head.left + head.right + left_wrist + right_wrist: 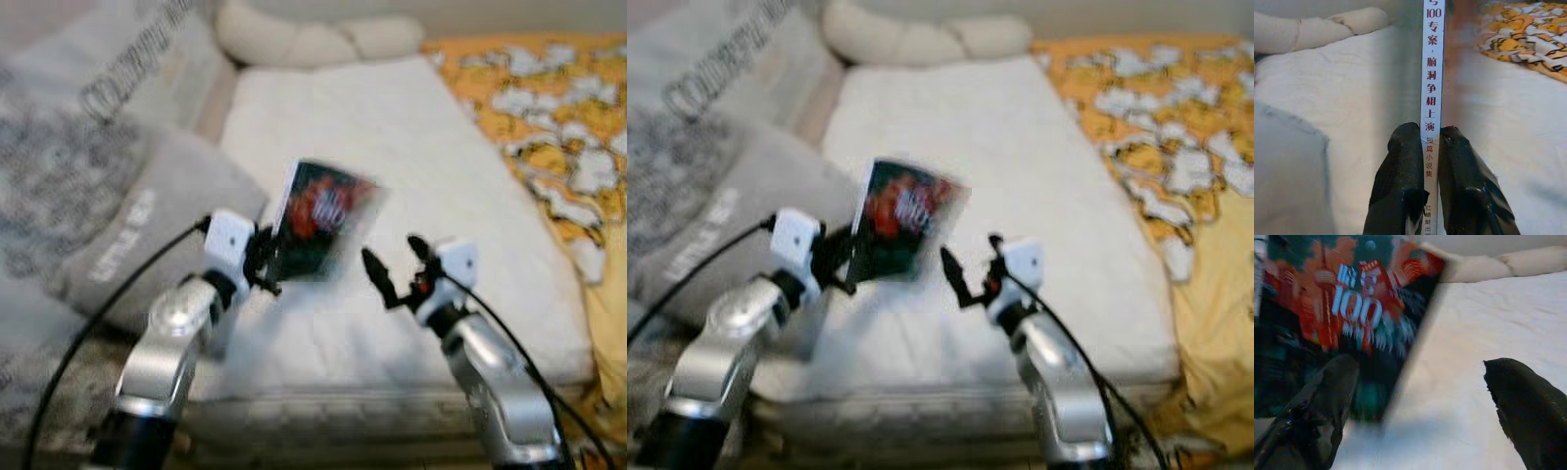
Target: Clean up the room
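Note:
A book (321, 217) with a dark green and red cover is held upright above the white mattress (392, 127). My left gripper (266, 262) is shut on its white spine (1431, 88), which carries red Chinese print. The two black fingers (1400, 181) pinch the spine from both sides. My right gripper (390, 266) stands open just right of the book, well above the mattress. In the right wrist view the book's cover (1342, 318) lies close to one finger (1317, 416), with the other finger (1533, 406) well apart from it.
A grey pillow (137, 230) with lettering lies at the left beside a patterned cushion (69, 108). A cream bolster (313, 37) runs along the head of the bed. An orange and white patterned blanket (558, 127) covers the right side.

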Controlling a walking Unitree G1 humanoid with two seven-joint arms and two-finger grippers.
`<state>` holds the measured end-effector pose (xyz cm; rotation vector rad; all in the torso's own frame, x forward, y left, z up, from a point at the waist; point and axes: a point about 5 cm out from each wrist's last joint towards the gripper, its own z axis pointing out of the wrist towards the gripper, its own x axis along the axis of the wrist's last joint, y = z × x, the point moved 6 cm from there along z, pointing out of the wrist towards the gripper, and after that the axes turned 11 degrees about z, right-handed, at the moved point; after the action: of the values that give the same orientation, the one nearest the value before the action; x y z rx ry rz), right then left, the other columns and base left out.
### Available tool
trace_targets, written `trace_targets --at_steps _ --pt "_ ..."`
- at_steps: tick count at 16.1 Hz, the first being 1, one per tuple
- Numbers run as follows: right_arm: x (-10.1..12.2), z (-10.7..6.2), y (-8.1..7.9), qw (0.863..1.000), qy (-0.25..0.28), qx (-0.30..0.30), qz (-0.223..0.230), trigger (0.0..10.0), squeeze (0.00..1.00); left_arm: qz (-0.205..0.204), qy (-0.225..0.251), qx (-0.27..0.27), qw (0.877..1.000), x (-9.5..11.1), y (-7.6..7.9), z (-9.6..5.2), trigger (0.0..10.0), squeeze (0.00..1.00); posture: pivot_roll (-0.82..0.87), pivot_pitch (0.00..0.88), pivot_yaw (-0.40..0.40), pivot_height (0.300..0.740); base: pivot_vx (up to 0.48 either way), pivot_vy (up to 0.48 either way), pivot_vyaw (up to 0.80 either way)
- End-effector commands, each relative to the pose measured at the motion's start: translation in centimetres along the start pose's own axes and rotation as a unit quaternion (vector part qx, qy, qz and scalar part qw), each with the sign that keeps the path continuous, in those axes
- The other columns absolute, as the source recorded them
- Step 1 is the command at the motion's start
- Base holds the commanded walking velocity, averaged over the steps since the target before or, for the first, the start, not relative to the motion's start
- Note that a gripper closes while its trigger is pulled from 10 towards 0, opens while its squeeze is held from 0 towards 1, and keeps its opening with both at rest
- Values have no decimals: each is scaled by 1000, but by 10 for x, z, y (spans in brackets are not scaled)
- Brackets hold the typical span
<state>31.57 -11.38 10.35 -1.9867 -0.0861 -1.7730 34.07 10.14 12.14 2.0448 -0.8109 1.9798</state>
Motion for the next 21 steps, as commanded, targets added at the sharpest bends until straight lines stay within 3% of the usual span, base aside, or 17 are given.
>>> trace_targets --at_steps 1,8,14,16,18,21 --pt "4 -1 2 1000 4 0 0 10000 0 10 19 6 1000 11 -3 1 10000 0 5 0 40 740 274 0 0" --pt "4 1 0 1000 -3 8 -6 10000 0 11 17 0 1000 9 -1 3 10000 0 -4 0 44 740 268 0 0" --pt "4 2 -1 997 -31 47 -43 10000 0 -5 -62 -25 998 -23 -7 19 10000 0 -21 0 48 740 0 0 0" --pt "5 1 -4 996 -37 62 -51 10000 0 -17 -83 -50 995 -33 -1 25 10000 0 -26 0 49 740 0 0 0" --pt "4 -6 -9 991 -60 98 -69 10000 0 -55 -107 -79 990 -41 10 39 10000 0 -68 0 64 740 0 0 0" --pt "3 -23 -7 983 -94 128 -96 10000 0 -109 -102 -122 981 -34 22 57 10000 0 -109 0 77 740 0 0 0"
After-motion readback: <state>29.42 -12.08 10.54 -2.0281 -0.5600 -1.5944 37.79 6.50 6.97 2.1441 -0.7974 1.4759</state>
